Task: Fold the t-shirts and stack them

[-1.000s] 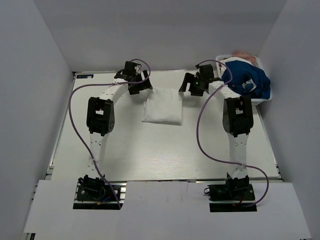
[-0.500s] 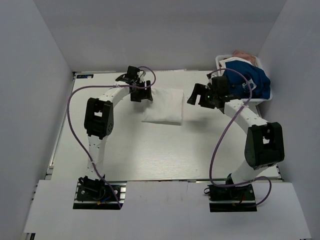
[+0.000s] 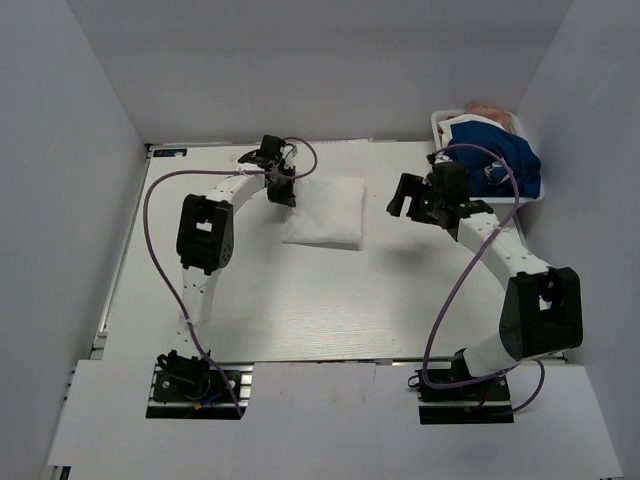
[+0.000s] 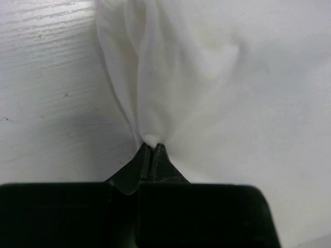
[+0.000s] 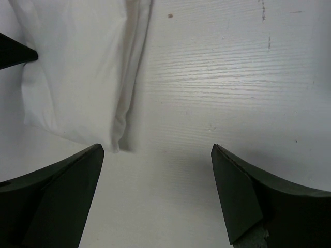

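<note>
White t-shirt (image 3: pixel 325 210) edge in closed left tool (image 4: pixel 150 149); right tool (image 5: pixel 158 149) wide

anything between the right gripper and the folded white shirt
Only bare table lies between the open right gripper and the folded white t-shirt, as the top external view shows.

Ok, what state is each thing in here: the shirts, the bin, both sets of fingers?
white t-shirt: folded, lying on the table, far left edge pinched.
blue t-shirt: crumpled, unfolded, in the bin.
bin: holding the blue t-shirt, at the far right corner.
left fingers: shut on the white t-shirt's edge.
right fingers: open, empty, over bare table beside the white t-shirt.
</note>
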